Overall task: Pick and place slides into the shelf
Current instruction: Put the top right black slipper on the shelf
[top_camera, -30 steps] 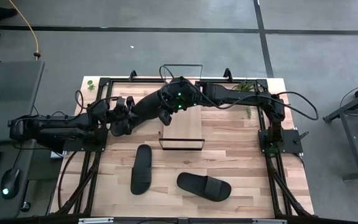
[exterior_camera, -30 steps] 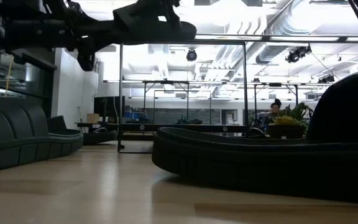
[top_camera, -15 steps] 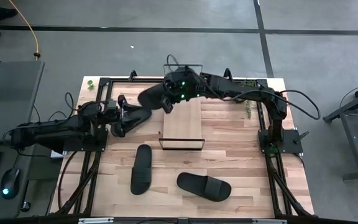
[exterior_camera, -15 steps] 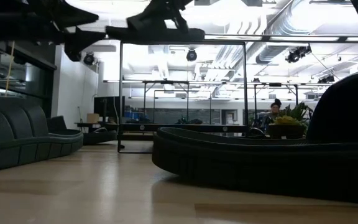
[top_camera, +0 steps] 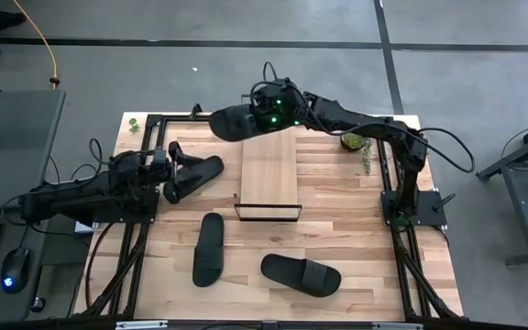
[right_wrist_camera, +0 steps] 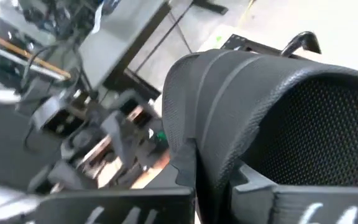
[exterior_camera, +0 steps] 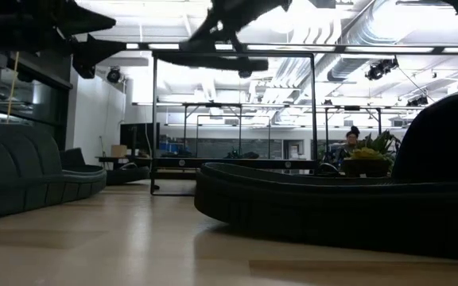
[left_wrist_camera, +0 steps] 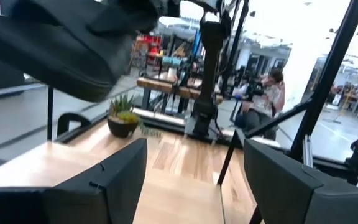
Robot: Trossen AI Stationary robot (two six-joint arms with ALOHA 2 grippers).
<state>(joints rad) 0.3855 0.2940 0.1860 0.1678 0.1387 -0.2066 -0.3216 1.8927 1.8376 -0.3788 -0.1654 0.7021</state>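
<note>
The shelf (top_camera: 269, 175), a light-wood plank in a thin black wire frame, lies at the table's middle with nothing on its board. A slide (top_camera: 235, 121) hangs above the shelf's far left corner, pinched in the closed jaws of the right gripper (top_camera: 266, 112). A second ago both grippers met at this slide nearer the table's front; since then the left gripper (top_camera: 174, 171) has let go and backed off to the left, jaws wide and empty. Three more slides (top_camera: 209, 248) rest on the table (top_camera: 356, 238).
</note>
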